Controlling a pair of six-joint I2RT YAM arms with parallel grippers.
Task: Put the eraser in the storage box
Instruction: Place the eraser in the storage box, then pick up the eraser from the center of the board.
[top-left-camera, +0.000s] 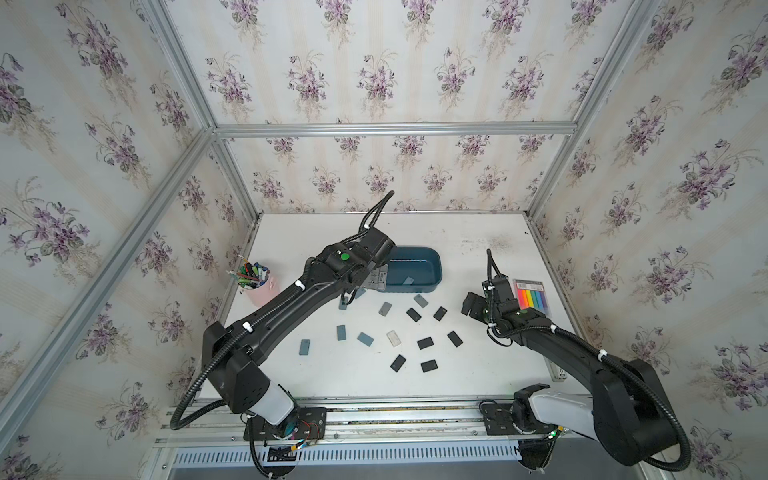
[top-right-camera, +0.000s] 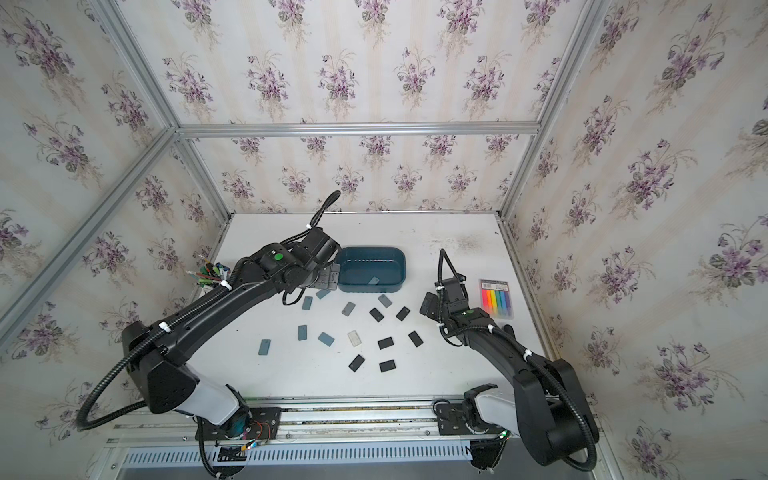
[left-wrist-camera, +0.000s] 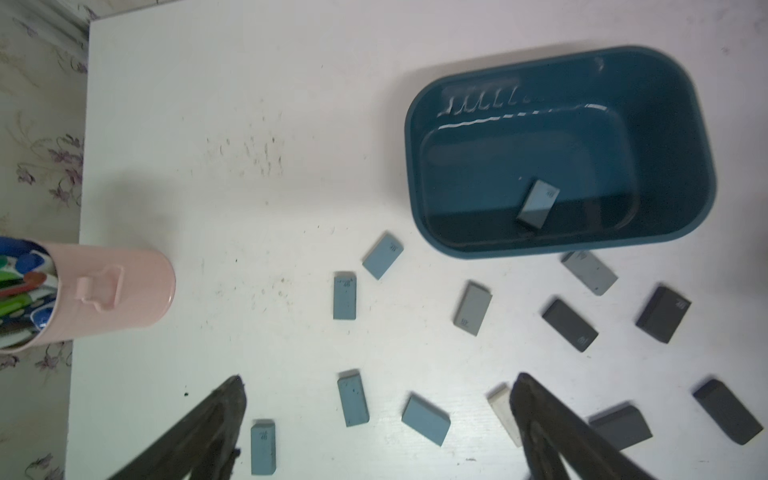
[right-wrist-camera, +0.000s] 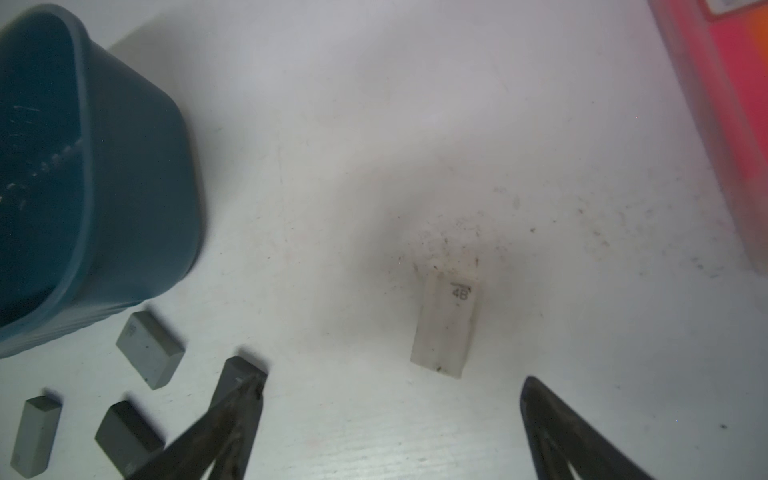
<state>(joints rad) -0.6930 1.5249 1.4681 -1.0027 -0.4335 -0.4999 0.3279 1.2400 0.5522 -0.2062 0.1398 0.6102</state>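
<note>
Over on the left, left jaws wide open and empty by the left end of the storage box (top-left-camera: 415, 254), one blue eraser (left-wrist-camera: 538, 203) lying inside. Further right, right jaws wide open, empty, nearest the white eraser (right-wrist-camera: 449, 328) on the table (right-wrist-camera: 374, 124): just ahead, long axis pointing away.

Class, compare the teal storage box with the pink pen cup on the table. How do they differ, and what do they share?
Colour: the storage box is dark teal, the pink pen cup pale pink. Shape: the box is a shallow rectangle with rounded corners; the cup is a round cylinder. Contents: the box holds one blue-grey eraser, the cup is crowded with pens. Both are open-topped and stand on the white table.
</note>
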